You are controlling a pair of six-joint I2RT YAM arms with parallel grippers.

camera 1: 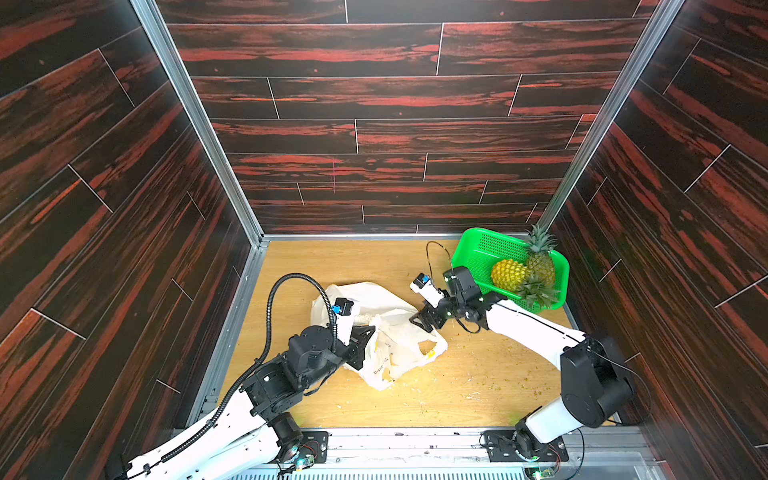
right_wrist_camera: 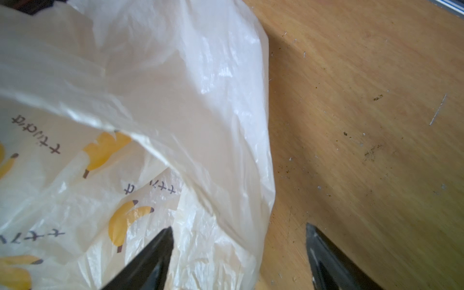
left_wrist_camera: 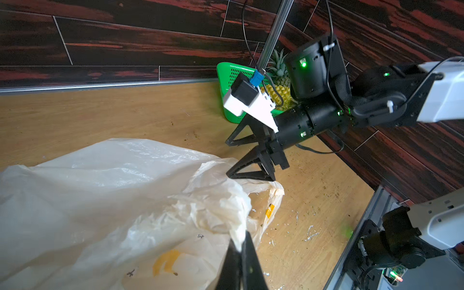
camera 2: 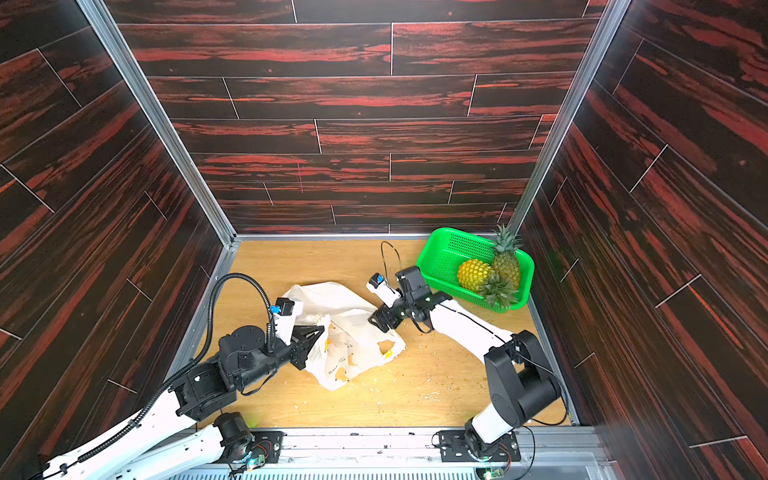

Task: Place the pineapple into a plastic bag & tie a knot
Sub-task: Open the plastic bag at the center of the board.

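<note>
One plastic bag [camera 1: 399, 328]: left tool [left_wrist_camera: 241, 244] pinching, right tool [right_wrist_camera: 239, 226] straddling edge.

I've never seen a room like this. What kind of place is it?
Probably a robot practice booth, not a kitchen. A left arm and a right arm are mounted at the front of a wooden table, dark panel walls box it in, and a green basket holds pineapples.
</note>
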